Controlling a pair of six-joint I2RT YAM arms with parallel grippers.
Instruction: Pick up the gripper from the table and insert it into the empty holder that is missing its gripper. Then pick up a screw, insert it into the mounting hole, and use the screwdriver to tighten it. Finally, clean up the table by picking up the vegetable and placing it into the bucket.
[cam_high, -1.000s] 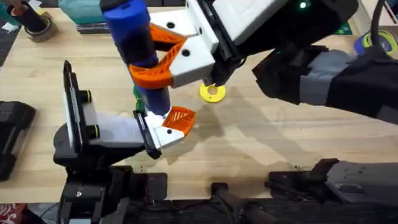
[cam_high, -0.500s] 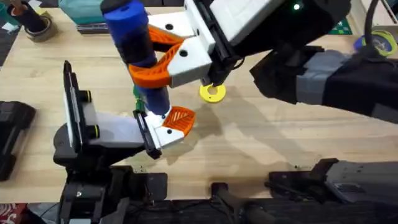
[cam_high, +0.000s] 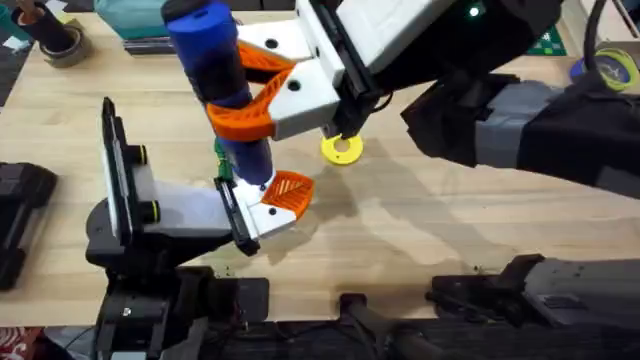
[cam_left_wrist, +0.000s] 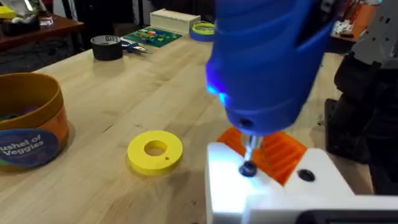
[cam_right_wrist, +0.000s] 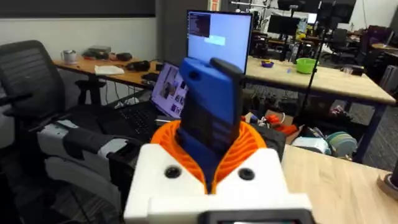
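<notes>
Blue: one screwdriver (cam_high: 225, 85), one screw (cam_left_wrist: 248, 168), one bucket (cam_left_wrist: 30, 118).

We see bright, even light from above on the pale worktop (cam_high: 450, 230), with soft grey shadows lying beneath the right gripper (cam_high: 262, 92). That gripper and the screwdriver (cam_high: 222, 80) it holds rise near the overhead camera and look large and soft-edged. In the left wrist view a blue glow shows on the screwdriver body, which is blurred.

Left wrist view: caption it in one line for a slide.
Blue screwdriver tip on a screw in the white holder, yellow disc and bucket beside.
</notes>
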